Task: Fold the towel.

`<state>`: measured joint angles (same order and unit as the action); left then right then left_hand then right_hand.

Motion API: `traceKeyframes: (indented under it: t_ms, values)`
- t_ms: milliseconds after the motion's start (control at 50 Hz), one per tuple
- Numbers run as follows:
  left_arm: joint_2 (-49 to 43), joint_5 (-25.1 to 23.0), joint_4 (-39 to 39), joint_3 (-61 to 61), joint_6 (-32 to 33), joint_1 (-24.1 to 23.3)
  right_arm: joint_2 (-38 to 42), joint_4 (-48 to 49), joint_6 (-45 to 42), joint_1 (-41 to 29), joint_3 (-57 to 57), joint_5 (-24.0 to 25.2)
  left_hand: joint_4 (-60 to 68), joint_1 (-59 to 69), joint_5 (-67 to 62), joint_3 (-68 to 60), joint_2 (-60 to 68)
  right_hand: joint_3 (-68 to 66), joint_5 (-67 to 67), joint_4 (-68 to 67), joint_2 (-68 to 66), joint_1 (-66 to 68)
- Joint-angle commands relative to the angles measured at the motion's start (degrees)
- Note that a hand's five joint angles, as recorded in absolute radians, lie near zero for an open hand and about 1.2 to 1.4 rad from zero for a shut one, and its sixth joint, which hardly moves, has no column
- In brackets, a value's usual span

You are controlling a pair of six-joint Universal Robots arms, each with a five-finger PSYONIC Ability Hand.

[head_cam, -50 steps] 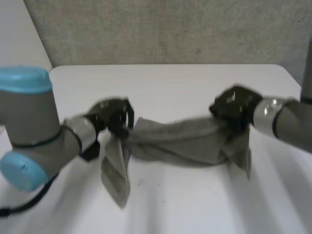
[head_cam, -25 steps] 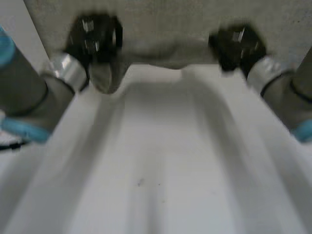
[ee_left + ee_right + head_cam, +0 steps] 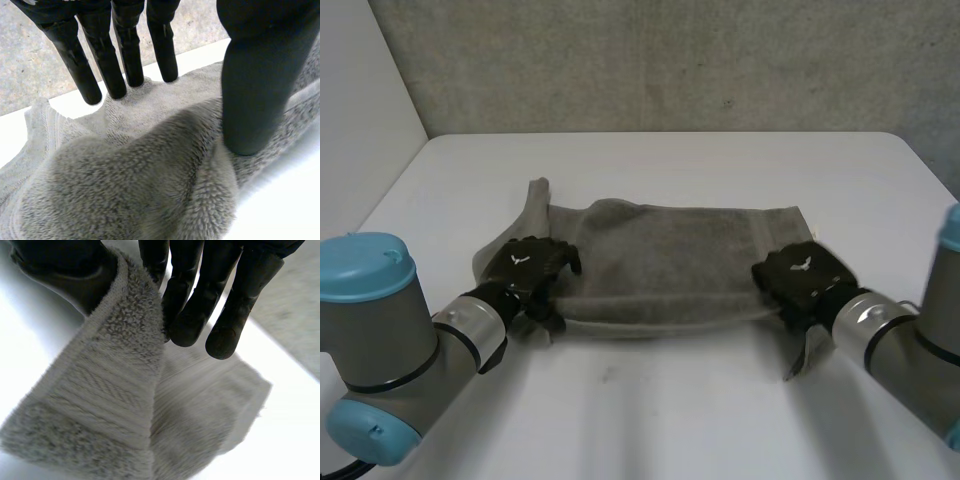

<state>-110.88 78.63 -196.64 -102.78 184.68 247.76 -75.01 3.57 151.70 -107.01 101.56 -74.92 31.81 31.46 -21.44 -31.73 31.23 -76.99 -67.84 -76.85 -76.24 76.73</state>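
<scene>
grey arms (image 3: pixel 390 350), light-blue caps (image 3: pixel 365 265), silver wrists (image 3: pixel 470 325), black left robot hand (image 3: pixel 525 268) and right robot hand (image 3: pixel 798 275)

Near the middle of the table (image 3: pixel 650 420), the front left part of the towel (image 3: pixel 670 265) is partly covered by the left hand (image 3: pixel 525 272); the front right part is partly covered by the right hand (image 3: pixel 798 280). In the right wrist view, the towel beyond the fingertips (image 3: pixel 220 346) is blurred.

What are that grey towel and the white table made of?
The towel looks like soft terry cotton: fuzzy pile, with a flat woven band. The table seems smooth, hard laminate or plastic, faintly glossy; which is unclear.
</scene>
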Motion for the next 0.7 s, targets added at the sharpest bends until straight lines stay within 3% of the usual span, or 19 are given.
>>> traceKeyframes:
  t_ms: [20, 160, 440, 520, 540, 580, 640, 700]
  values:
    - [-0.74, 0.03, -0.67, -0.14, -0.2, -0.08, -5.49, 6.8, 12.72, 5.4, 4.16, 3.02, -6.79, -6.44, 6.42, 6.71, -6.21, -3.01, -2.16, -3.15, -3.76, 3.27]
    - [-0.57, 1.09, -0.67, -1.37, -0.73, -0.61, -5.67, 6.8, 15.47, 6.11, 4.34, 5.04, -6.96, -6.61, 6.59, 6.88, -6.38, -3.01, -2.16, -3.15, -3.76, 3.27]
    - [5.67, 6.45, -0.67, -5.85, -3.19, -4.21, -5.23, 8.56, 15.29, 7.61, 5.05, 4.08, -6.12, -5.77, 5.75, 6.04, -5.54, -3.01, -2.16, -3.15, -3.76, 3.27]
    - [7.17, 8.12, -0.06, -6.12, -3.1, -3.69, -4.97, 9.53, 14.94, 10.15, 4.52, 3.82, 6.67, 7.01, -7.04, -6.74, 7.24, -3.01, -2.16, -3.15, -3.76, 3.27]
    - [7.95, 8.38, -0.06, -6.2, -3.1, -3.43, -4.71, 9.53, 14.94, 10.33, 4.35, 3.82, 17.33, 17.67, -17.69, -17.4, 17.9, -3.01, -2.16, -3.15, -3.76, 3.27]
    - [8.48, 8.3, 0.12, -6.38, -3.02, -2.99, -4.27, 9.53, 14.86, 10.42, 4.26, 3.82, 24.59, 24.94, -24.96, -24.67, 25.17, -3.01, -2.16, -3.15, -3.76, 3.27]
    - [9.1, 7.77, 0.03, -6.47, -2.93, -2.11, -3.48, 9.44, 14.86, 10.42, 3.99, 3.99, 26.35, 26.69, -26.72, -26.43, 26.93, -3.01, -2.16, -3.15, -3.76, 3.27]
    - [8.67, 7.59, 0.03, -6.12, -3.01, -1.49, -2.77, 9.26, 14.77, 10.24, 3.99, 4.26, 20.17, 20.52, -20.54, -20.25, 20.75, -3.01, -2.16, -3.15, -3.76, 3.27]
